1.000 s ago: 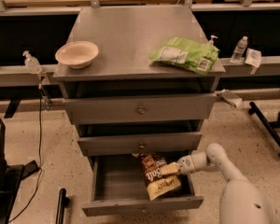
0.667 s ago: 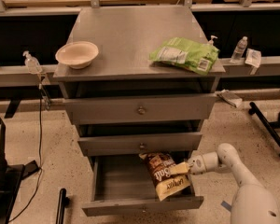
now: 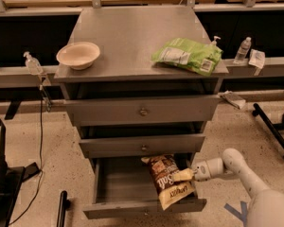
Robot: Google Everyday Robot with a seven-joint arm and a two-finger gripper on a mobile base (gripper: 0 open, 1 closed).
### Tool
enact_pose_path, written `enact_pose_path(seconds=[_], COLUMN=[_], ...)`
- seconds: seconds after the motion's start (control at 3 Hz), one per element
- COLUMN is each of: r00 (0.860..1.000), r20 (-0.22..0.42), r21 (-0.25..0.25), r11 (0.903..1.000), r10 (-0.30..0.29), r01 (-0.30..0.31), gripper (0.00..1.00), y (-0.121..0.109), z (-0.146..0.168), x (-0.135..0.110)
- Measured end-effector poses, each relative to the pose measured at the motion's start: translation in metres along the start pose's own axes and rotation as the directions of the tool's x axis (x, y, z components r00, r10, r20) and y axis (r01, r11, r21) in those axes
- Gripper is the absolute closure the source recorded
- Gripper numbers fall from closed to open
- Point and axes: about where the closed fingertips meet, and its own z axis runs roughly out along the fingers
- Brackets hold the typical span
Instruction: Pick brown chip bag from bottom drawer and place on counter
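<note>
The brown chip bag [image 3: 168, 180], dark brown with a cream-yellow end and white lettering, hangs tilted over the right part of the open bottom drawer [image 3: 132, 208]. My gripper [image 3: 185, 175] reaches in from the right on a white arm and is shut on the bag's right edge, holding it above the drawer floor. The yellow end overlaps the drawer's front rim. The grey counter [image 3: 128, 37] lies above, on top of the cabinet.
A cream bowl [image 3: 78, 55] sits at the counter's left front. A green chip bag [image 3: 187, 56] lies at its right front. The two upper drawers [image 3: 142, 111] are pulled slightly out. Bottles stand on side ledges. Black stands are on the floor left and right.
The brown chip bag has risen from the drawer floor and shifted right and toward the front, carried by my gripper. My arm has pulled back to the right.
</note>
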Motion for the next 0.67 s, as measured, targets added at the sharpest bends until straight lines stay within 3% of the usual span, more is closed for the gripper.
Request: enact_pose_path(seconds=[0.33, 0.67], r00=[0.998, 0.996], r20=[0.046, 0.065], r21=[0.070, 0.095], r11=[0.9971, 0.9943], r10=[-0.034, -0.055], r01=[0.031, 0.048], gripper=[1.00, 1.00], y=[0.015, 0.041], z=[-0.022, -0.031], x=[0.023, 0.061])
